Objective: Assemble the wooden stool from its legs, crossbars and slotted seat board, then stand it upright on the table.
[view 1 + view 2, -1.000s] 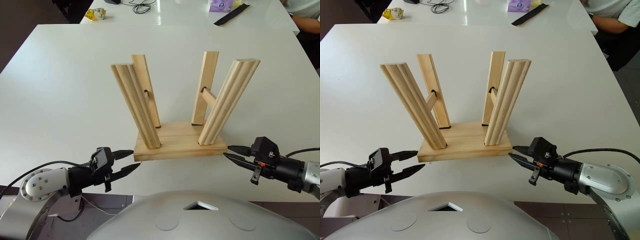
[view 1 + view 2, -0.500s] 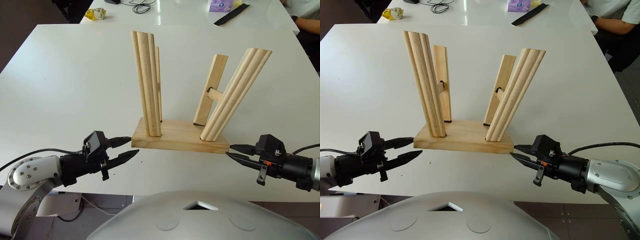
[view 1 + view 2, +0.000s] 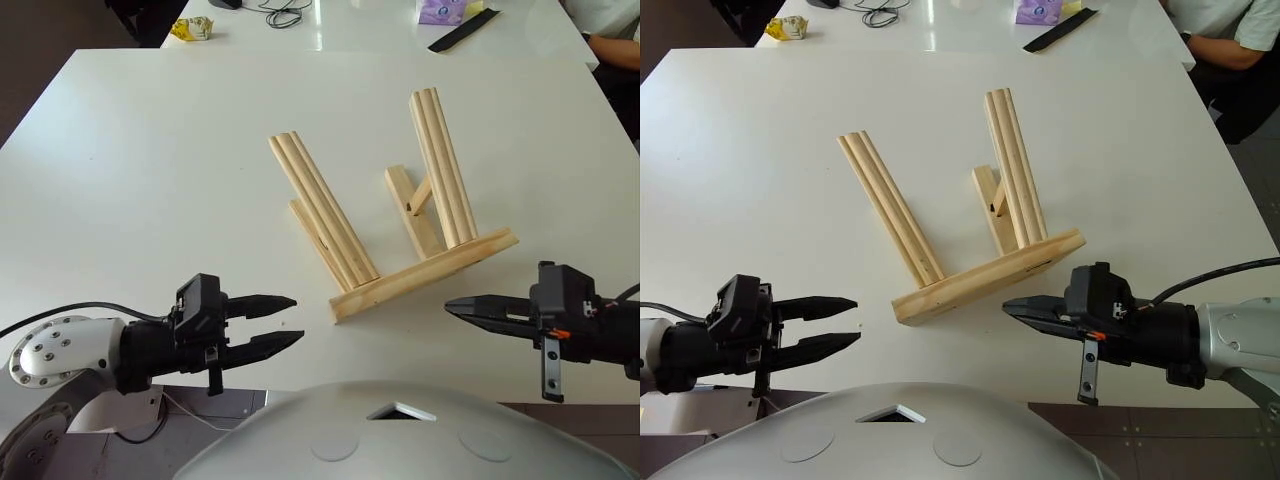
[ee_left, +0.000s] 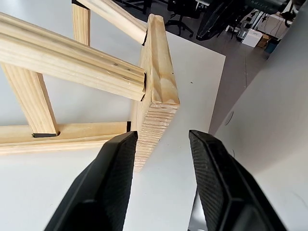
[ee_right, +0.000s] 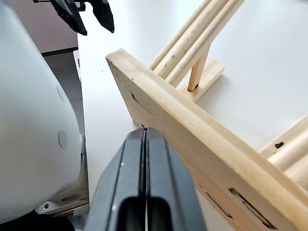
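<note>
The wooden stool lies tipped on its side near the table's front. Its seat board (image 3: 425,275) stands on edge, and its legs (image 3: 325,215) point away across the table, joined by a crossbar (image 3: 420,195). My left gripper (image 3: 292,320) is open, a short way left of the board's near end and not touching it. In the left wrist view the board's end (image 4: 156,96) sits just beyond the open fingers (image 4: 113,187). My right gripper (image 3: 455,306) is shut and empty, just in front of the board's right half (image 5: 192,139).
The white table (image 3: 120,180) has free room to the left and behind the stool. On a second table behind it lie a yellow wrapper (image 3: 190,27), cables (image 3: 285,12), a purple pack (image 3: 442,10) and a black strip (image 3: 462,27). The front edge runs just below both grippers.
The stool, legs-up between the two grippers before, has tipped over away from me and lies on its side. Both grippers are off the board, and the right one has shut.
</note>
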`<state>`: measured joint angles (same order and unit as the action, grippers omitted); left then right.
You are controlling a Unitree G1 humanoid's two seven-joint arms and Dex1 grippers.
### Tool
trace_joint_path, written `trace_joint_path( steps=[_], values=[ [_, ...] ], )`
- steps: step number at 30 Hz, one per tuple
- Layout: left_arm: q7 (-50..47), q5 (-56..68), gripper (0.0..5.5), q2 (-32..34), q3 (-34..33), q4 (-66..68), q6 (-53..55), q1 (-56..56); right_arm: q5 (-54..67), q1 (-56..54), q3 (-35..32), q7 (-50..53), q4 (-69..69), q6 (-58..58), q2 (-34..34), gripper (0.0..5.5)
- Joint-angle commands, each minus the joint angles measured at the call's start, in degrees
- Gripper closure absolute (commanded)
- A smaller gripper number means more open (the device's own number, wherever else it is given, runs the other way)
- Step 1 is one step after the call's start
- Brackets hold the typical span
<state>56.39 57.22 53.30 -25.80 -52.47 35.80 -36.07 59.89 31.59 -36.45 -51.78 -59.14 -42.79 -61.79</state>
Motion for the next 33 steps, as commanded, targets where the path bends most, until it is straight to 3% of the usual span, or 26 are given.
trace_joint_path(
  steps=[1, 5, 7, 10, 13, 20, 33],
  values=[
    [-0.49, -1.56, 3.51, 1.63, 1.11, 2.20, 0.74, 3.45, -1.89, -0.79, 0.00, -0.93, 1.81, -0.67, -1.33, 5.49],
    [1.68, -8.28, 3.51, 0.80, 5.22, -0.52, -1.90, -1.58, -13.27, 4.62, -1.34, -12.85, 14.43, 3.95, -2.82, 5.49],
    [2.44, -15.51, 3.51, 0.17, 8.61, 0.16, -5.86, -4.57, -23.27, 6.52, 1.97, -17.73, 25.65, 11.04, -4.57, 5.49],
    [3.00, -22.35, 3.51, -0.83, 11.81, 3.53, -10.68, -5.61, -34.72, 0.97, 9.60, -15.22, 40.94, 20.16, -5.16, 5.49],
    [3.68, -28.51, 3.51, -1.45, 14.79, 8.89, -16.30, -4.75, -40.38, -8.67, 16.31, -8.63, 48.58, 23.10, -1.19, 5.49],
    [4.52, -38.95, 3.51, -3.53, 22.66, 19.20, -28.15, -0.48, -47.06, -18.11, 28.85, 4.13, 46.55, 23.40, 11.92, 5.49],
    [7.14, -43.59, 3.51, -1.99, 24.27, 27.49, -37.19, 3.29, -49.43, -12.99, 34.05, 4.51, 39.34, 23.56, 15.14, 5.49]
  ],
)
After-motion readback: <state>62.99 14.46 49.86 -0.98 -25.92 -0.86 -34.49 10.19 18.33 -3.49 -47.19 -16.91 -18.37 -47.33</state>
